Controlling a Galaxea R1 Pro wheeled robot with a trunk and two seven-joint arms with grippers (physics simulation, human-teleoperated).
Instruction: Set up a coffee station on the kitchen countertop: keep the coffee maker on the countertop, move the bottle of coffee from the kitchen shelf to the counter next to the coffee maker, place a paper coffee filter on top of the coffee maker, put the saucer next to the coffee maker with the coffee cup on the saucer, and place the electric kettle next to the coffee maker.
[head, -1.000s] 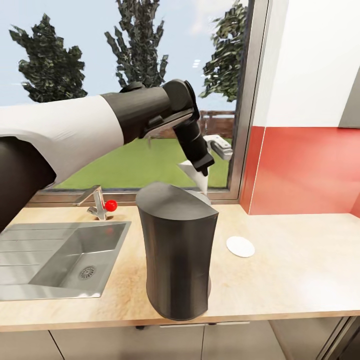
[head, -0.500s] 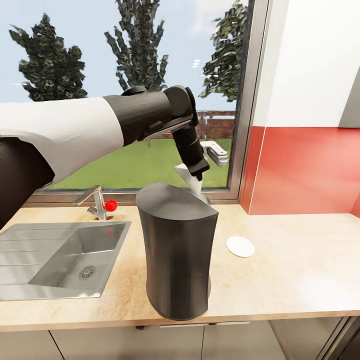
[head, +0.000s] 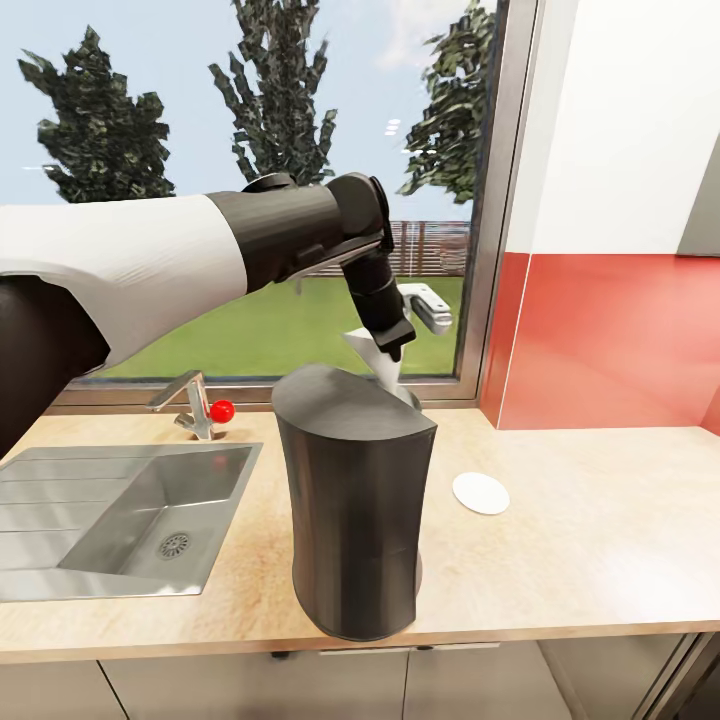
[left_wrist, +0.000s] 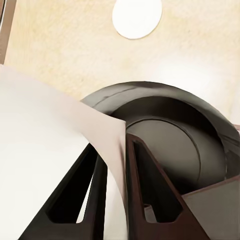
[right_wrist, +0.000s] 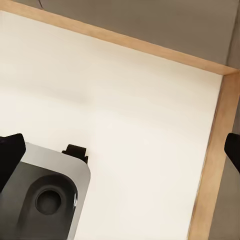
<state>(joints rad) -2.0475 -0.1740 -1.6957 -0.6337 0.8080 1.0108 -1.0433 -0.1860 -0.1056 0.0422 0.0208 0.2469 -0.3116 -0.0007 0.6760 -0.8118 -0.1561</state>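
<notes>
- Your left gripper (head: 385, 350) hangs over the far side of the maker (head: 355, 500), fingers (left_wrist: 150, 190) pinched on the filter (head: 378, 357). In the left wrist view the white paper (left_wrist: 60, 165) sits between the two dark fingers, above the maker's dark round top (left_wrist: 175, 145).
- Filter is still in the grip, not yet resting on the maker; whether its tip already touches the top is hidden behind the maker's curved back.
- Maker stands on the countertop (head: 600, 540), near edge, right of the sink (head: 120, 510). That part of the task looks done.
- Saucer (head: 481, 493) lies on the countertop just right of the maker, bare, no cup on it. It shows in the left wrist view too (left_wrist: 137, 17).
- Bottle, cup and kettle: none beside the maker in the head view, so by my reading those moves are left.
- Right gripper: its wrist view looks down on a pale surface with a wood edge (right_wrist: 212, 150); dark tips sit far apart at the frame's sides, which I read as spread and empty.
</notes>
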